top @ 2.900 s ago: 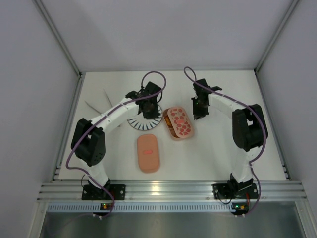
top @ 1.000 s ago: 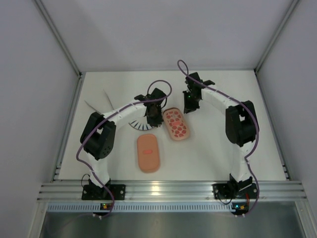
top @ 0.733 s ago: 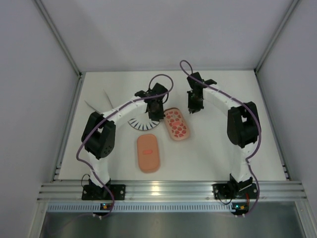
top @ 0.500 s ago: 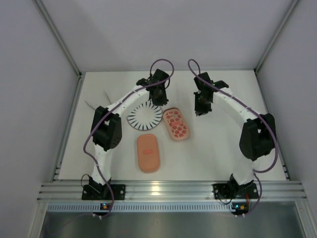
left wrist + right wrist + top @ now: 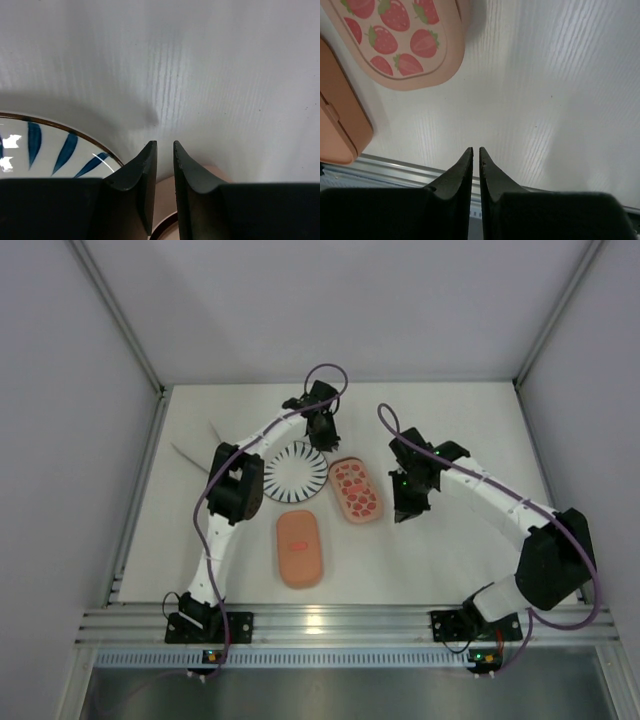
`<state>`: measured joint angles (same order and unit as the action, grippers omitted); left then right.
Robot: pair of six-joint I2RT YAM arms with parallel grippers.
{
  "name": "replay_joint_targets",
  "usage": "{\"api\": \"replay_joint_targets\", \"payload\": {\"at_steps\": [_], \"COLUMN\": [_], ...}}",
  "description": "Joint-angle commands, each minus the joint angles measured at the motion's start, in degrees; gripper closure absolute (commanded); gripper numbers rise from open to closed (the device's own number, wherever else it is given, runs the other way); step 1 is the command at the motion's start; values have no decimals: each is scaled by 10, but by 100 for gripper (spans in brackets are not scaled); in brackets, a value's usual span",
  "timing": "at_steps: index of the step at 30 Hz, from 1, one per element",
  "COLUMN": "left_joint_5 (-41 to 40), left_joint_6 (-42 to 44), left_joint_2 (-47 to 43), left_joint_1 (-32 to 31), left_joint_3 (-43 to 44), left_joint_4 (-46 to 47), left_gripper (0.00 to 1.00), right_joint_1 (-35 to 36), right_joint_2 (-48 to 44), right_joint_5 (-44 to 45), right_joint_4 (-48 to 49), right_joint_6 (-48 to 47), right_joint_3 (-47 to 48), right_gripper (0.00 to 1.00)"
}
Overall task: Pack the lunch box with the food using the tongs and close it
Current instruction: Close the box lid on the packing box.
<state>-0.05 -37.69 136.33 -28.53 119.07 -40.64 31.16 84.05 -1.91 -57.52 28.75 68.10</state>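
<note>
Box: desk centre, spotted lid slightly off, gap at the back end.
Left hand: withdrawn past plate, slightly parted, empty.
Right hand: backed off toward the table front, clenched, empty.
Meaning: closing looks unfinished.

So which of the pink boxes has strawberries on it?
The salmon-pink oblong plastic box farther back, beside the striped round plate: its lid is covered in red strawberries. The nearer pink box is plain, with one small red mark.
</note>
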Motion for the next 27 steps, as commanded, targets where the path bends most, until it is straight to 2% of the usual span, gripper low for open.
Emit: {"api": "replay_joint_targets", "payload": {"at_steps": [1,4,9,16,27], "left_joint_5": [41,54,67,73,81], "left_joint_6": [10,15,18,20,23], "left_joint_2": [-12,-4,-7,-5,0], "left_joint_1": [-6,-6,-9,-12,-17], "left_joint_3": [-1,-4,-27,-36,-38], "left_joint_4": [64,57,68,69,66], "left_gripper": [75,75,75,75,75], "right_joint_1": [16,19,25,34,33], "right_joint_2": [-8,12,55,110,143], "right_joint_5": [-35,-57,-68,-71,-78], "right_joint_4": [51,122,162,168,186], "right_joint_6": [31,53,67,73,68], "right_joint_3": [-30,-47,-44,-27,-5], "right_gripper": [92,93,94,94,94]}}
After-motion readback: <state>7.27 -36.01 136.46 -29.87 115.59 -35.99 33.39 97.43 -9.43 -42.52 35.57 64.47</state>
